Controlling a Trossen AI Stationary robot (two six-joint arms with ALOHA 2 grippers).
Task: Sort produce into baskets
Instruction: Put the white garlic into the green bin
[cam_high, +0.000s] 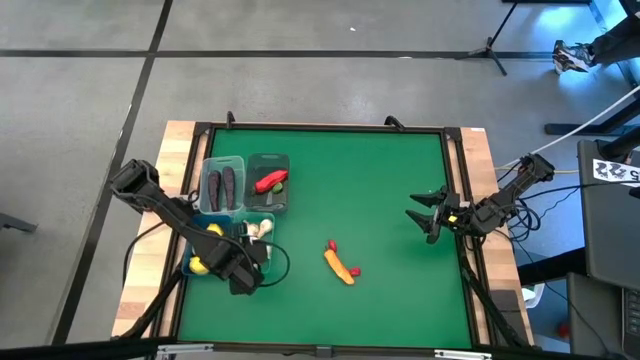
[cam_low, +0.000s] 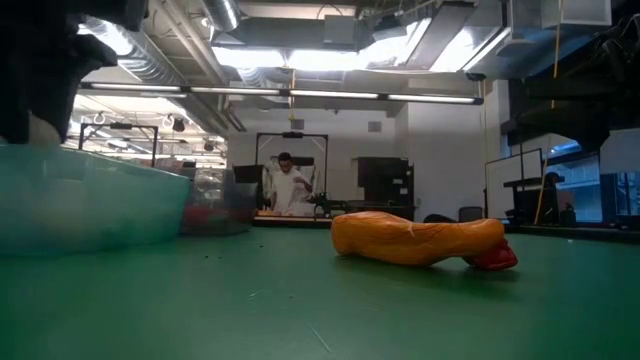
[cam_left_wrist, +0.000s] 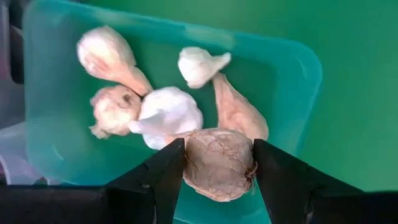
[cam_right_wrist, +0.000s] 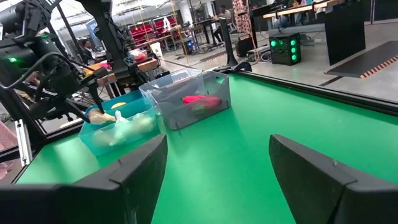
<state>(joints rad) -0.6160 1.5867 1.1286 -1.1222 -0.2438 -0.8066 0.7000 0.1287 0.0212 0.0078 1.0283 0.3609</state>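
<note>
My left gripper (cam_left_wrist: 217, 177) is shut on a white-brown garlic bulb (cam_left_wrist: 219, 163), just above the teal bin (cam_left_wrist: 298, 68) that holds several garlic bulbs (cam_left_wrist: 165, 112). In the high view it (cam_high: 258, 252) is at the near right of the four bins. The far bins hold dark eggplants (cam_high: 222, 185) and a red pepper (cam_high: 270, 182). The near left bin holds lemons (cam_high: 203, 262). An orange pepper (cam_high: 340, 266) lies on the green mat with a small red thing by each end. My right gripper (cam_high: 425, 222) is open and empty near the table's right edge. My left gripper pinches the garlic bulb by its two opposite round sides (cam_left_wrist: 193, 163) between its two fingers. The fingers (cam_left_wrist: 163, 180) come from above, pointing down into the teal bin. The bulb seems lifted above the other bulbs; whether it touches them I cannot tell.
The four bins stand close together at the table's left (cam_high: 245, 200). The green mat (cam_high: 380, 180) lies bare between the bins and my right gripper, apart from the orange pepper and the small red things. A raised dark frame (cam_high: 455, 200) borders the mat.
</note>
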